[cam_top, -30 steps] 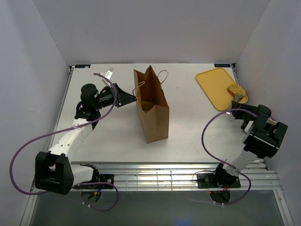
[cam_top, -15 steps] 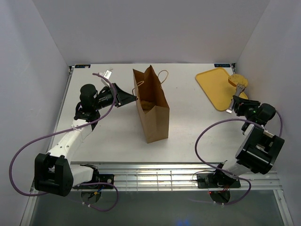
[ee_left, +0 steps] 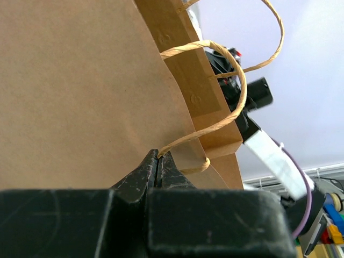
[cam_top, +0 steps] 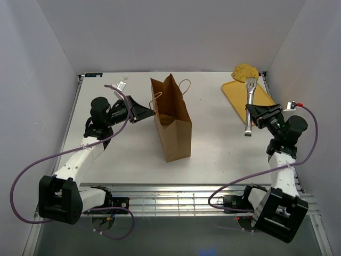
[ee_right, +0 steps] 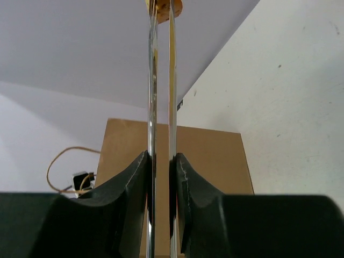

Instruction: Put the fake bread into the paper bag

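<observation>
Top view, right gripper (cam_top: 253, 114): clamped on the metal tongs (cam_top: 250, 90). The tong tips pinch a golden roll (cam_top: 244, 71) in the upper right of the frame, past the far end of the yellow tray (cam_top: 240, 101).
Top view, paper bag (cam_top: 173, 128): upright at centre with its mouth open and a golden piece (cam_top: 165, 118) lying inside. The left gripper (cam_top: 149, 112) is at its left rim.
Left wrist view, hold: the jaws are closed together on the twisted handle (ee_left: 215, 126) at lower centre, where it meets the bag wall.
Right wrist view, tongs: squeezed between both jaws, with the roll at the top edge and the bag below centre.
Doing it well: I judge the squeeze should stay even while the roll swings left. It should loosen only once the roll is over the mouth, with the left hold keeping the mouth wide.
Change: a second ago the roll sat low at the tray's right edge. Now it is raised toward the far corner, and the right arm has turned toward the bag.
</observation>
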`<move>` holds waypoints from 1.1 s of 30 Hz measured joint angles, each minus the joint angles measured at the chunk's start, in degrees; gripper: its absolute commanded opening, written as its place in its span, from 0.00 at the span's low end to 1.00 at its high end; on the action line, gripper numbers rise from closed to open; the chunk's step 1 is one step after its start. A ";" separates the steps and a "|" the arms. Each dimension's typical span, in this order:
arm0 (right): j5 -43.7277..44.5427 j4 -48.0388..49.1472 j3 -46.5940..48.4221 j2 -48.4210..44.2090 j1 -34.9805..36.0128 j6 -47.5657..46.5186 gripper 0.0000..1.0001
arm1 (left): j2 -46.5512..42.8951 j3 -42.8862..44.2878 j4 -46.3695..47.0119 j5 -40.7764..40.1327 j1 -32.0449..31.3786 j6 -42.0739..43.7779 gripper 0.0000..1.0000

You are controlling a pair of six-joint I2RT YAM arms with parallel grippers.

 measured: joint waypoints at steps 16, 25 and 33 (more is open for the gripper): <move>-2.86 -24.92 4.26 -25.29 7.54 -18.16 0.08 | -2.25 -2.45 0.02 -0.83 0.00 -1.86 0.00; -6.95 -27.82 13.97 -26.51 9.11 -21.97 0.08 | -2.03 -2.45 0.00 -0.81 0.00 -2.01 0.00; -11.91 -29.09 23.30 -23.63 11.37 -22.77 0.08 | -1.66 -2.45 0.02 -0.83 0.00 -2.19 0.00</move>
